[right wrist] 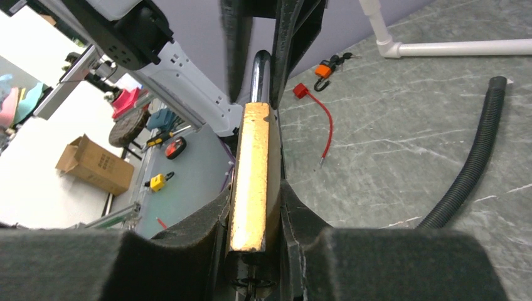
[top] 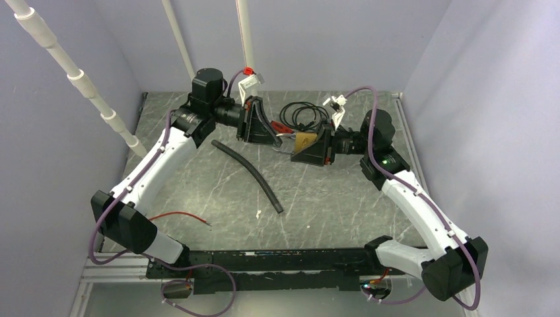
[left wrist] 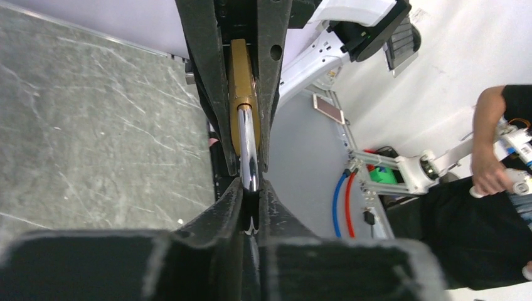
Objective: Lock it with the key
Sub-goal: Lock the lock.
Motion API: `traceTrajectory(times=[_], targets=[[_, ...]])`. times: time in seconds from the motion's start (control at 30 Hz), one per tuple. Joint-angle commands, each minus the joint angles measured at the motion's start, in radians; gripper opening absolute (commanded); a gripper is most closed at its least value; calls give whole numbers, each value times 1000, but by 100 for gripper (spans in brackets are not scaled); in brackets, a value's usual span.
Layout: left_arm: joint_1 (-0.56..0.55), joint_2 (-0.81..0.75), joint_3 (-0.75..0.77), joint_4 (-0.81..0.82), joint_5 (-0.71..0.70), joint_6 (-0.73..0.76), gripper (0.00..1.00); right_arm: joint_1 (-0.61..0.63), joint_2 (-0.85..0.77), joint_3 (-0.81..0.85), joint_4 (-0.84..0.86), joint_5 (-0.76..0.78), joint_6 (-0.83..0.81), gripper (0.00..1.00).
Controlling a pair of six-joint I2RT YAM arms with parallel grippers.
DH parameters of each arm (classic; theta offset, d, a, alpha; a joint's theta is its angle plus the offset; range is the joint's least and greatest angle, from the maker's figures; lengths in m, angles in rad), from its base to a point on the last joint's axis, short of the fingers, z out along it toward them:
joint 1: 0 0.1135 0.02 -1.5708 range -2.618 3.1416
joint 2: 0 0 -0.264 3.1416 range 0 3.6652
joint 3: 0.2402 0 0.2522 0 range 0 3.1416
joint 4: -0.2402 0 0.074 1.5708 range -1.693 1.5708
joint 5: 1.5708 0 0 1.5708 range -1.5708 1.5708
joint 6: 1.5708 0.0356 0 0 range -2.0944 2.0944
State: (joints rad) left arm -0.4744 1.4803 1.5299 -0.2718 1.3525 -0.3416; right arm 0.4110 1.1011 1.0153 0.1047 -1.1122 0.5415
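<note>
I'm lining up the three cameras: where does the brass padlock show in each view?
Top external: brass padlock just right of centre, toward the back.
Left wrist: upper centre, edge-on, shackle pointing down.
Right wrist: lower centre, edge-on, shackle pointing up.
Shared landmark: grey marbled table, left in left wrist, right in right wrist.

Grey table (top: 330, 205): black hose (top: 254, 173), red wire (top: 178, 213), coiled black cable (top: 305, 111).

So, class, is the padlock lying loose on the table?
No, the left end effector and right end effector grip the padlock together.
</note>
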Motion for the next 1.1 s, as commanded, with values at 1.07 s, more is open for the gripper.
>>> traceTrajectory(times=[1.07], targets=[[-189,45,-91,377,-142,-233,0,93,62,134,81,-26,-116,0]])
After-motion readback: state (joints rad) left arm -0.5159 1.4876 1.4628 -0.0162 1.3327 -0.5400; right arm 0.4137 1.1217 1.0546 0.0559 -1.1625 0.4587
